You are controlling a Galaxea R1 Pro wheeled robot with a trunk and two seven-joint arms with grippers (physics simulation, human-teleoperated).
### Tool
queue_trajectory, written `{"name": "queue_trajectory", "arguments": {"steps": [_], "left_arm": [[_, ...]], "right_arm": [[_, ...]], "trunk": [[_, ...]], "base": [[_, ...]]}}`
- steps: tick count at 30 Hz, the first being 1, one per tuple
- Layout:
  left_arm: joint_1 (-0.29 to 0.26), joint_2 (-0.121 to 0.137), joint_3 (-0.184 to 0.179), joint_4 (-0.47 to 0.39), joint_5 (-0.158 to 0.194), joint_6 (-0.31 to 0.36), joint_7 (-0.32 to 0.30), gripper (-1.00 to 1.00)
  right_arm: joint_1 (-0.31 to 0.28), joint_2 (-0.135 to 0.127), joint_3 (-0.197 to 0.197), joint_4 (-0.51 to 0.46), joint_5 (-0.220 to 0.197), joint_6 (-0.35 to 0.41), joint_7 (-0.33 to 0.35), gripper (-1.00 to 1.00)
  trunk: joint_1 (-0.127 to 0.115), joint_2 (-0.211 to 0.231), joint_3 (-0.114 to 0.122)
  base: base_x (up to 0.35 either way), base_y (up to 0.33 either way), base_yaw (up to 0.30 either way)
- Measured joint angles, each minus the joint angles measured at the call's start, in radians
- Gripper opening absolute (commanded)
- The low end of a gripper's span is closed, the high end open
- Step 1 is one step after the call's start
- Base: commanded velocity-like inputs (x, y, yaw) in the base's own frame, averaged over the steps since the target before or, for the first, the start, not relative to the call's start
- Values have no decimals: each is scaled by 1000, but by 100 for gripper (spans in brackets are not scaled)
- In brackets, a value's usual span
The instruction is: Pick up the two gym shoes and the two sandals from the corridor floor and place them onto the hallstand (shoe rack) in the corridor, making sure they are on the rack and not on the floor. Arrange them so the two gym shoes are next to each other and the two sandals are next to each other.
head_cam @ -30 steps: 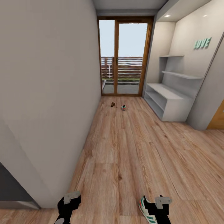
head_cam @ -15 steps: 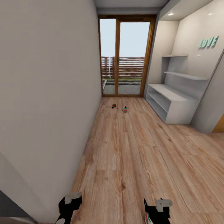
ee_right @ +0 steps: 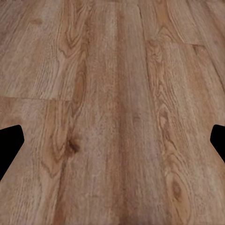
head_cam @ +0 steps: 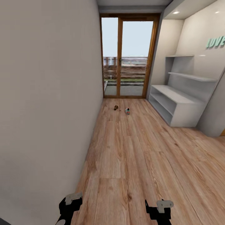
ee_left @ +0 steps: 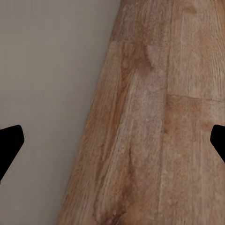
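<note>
1 gym shoe [head_cam: 127, 111], 1 sandal [head_cam: 116, 107] — far floor [head_cam: 131, 156]

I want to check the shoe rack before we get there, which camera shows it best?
The head view: the shoe rack stands whole along the corridor's right wall, both open shelves in sight and no shoes on it. Both wrist views look down at the wood floor, the left one also at wall.

Knotty light-brown corridor floor [head_cam: 134, 162]; pale-grey hallstand [head_cam: 184, 114]; seemingly brown sandal [head_cam: 116, 107].
</note>
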Motion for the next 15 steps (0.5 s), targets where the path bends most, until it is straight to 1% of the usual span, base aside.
{"name": "queue_trajectory", "arguments": {"steps": [3,8,11,15], "left_arm": [[0,-1,0,0,0,-1,-1,100],[0,-1,0,0,0,-1,0,100],[0,-1,0,0,0,-1,-1,100],[0,-2,0,0,0,-1,-1,100]], "right_arm": [[0,0,0,0,0,0,-1,100],[0,1,0,0,0,0,-2,100],[0,1,0,0,0,0,-1,100],[0,1,0,-1,0,-1,-1,100]], "trunk": [[0,0,0],[0,0,0],[0,0,0],[0,0,0]], "base": [[22,12,-94],[18,9,-195],[137,106,-98],[196,168,-42]]}}
